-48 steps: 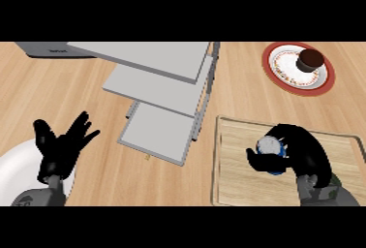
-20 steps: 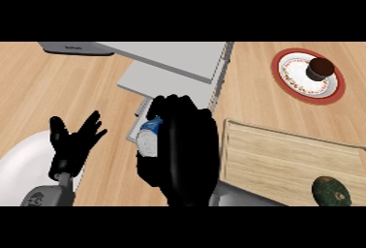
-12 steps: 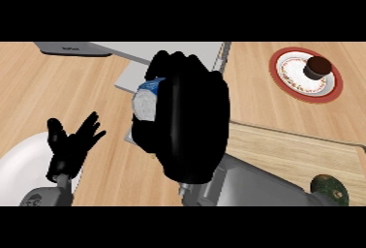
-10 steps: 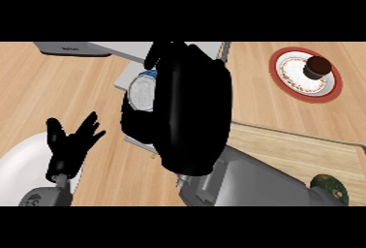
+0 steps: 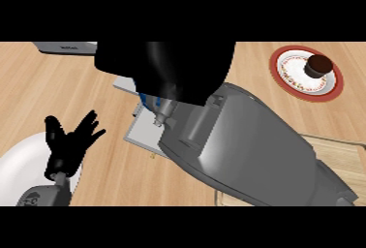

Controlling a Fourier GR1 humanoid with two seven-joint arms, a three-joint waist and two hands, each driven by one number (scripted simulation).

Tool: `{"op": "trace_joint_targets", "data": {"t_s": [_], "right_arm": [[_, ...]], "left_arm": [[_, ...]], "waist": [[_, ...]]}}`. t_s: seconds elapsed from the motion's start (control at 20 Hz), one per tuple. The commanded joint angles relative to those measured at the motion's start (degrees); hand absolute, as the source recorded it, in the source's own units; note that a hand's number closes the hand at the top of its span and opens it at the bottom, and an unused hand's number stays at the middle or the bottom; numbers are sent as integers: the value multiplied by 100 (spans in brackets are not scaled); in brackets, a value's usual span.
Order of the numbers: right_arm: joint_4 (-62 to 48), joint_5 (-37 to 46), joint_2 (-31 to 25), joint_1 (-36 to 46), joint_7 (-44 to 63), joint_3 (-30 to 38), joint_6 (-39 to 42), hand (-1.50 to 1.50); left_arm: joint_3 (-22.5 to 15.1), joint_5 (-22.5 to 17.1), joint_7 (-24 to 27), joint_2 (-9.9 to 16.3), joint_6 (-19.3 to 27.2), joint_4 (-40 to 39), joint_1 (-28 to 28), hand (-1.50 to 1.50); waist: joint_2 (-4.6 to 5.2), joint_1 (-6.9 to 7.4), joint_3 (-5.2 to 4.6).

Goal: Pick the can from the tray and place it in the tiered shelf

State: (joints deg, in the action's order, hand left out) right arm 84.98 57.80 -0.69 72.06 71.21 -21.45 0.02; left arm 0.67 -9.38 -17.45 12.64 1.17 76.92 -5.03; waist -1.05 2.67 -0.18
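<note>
My right hand (image 5: 172,68) fills the upper middle of the head view, held over the grey tiered shelf (image 5: 143,138). Its fingers are curled round the can (image 5: 145,101), of which only a thin blue and white sliver shows under the hand's left edge. The grey right forearm (image 5: 243,145) runs from the lower right and hides most of the shelf and much of the wooden tray (image 5: 342,152). At the lower left my left hand (image 5: 70,143) rests open with its fingers up.
A white plate (image 5: 25,157) lies under the left hand at the lower left. At the upper right a red-rimmed plate (image 5: 289,72) carries a dark round item (image 5: 319,64). Bare wooden counter (image 5: 57,92) lies left of the shelf.
The right hand carried the can from the tray leftward and further up over the shelf, now hiding nearly all of the can. The left hand stayed still.
</note>
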Motion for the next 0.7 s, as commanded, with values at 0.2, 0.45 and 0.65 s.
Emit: {"op": "trace_joint_targets", "data": {"t_s": [0.2,0.45,0.65], "right_arm": [[-1199,-673,65,1088,1317,415,458,150],[-1794,-747,65,1387,1126,518,357,150],[-2064,-699,66,1207,902,431,71,150]], "left_arm": [[116,-130,-80,57,-90,48,94,0],[24,29,109,-30,-42,-43,212,0],[143,-75,216,-28,-96,-56,360,0]], "waist": [[80,-14,-2],[91,-94,3],[94,-133,8]]}}
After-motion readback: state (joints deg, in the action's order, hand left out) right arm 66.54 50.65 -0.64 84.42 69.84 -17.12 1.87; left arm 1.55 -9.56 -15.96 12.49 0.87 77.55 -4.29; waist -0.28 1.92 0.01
